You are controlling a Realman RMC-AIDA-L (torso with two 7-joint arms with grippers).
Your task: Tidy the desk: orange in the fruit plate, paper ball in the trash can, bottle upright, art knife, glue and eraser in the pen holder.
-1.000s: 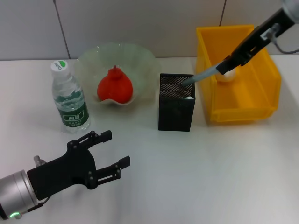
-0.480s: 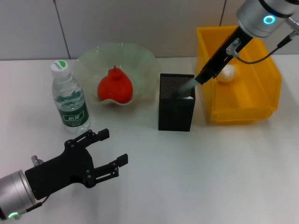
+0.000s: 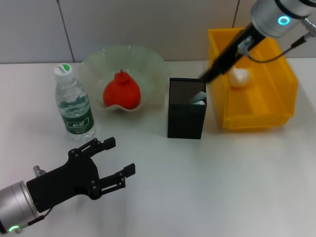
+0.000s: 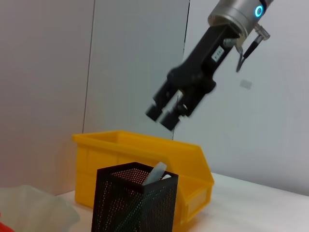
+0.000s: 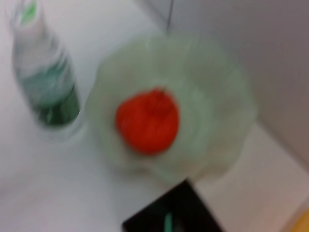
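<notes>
Resting low over the near-left of the white desk (image 3: 207, 187), the left gripper (image 3: 114, 163) hangs with its black fingers spread and nothing between them, well apart from every object; it looks parked so the other arm has room. Behind it the bottle (image 3: 73, 104) stands upright on its base, cap up, so that part of the job reads as done. Just beside it toward the middle sits the fruit plate (image 3: 148, 61), and the orange (image 3: 121, 92) lies inside it, pointed top upward.

At the centre the pen holder (image 3: 186, 116) stands square on the desk. A pale grey-green stick (image 4: 153, 173), most likely the art knife or the glue, leans out of its open mouth against one wall, with something white beside it that I cannot identify. The eraser is not visible in any view; it may lie hidden in the mesh.

Above and behind the holder, the right gripper (image 4: 167, 114) hovers in the air over the gap between holder and trash can (image 3: 285, 79). In the left wrist view its two blocky fingers sit close together with only a narrow gap, holding nothing, which suits an item just dropped into the holder. The paper ball (image 3: 239, 77) lies inside the bin at the far right.
</notes>
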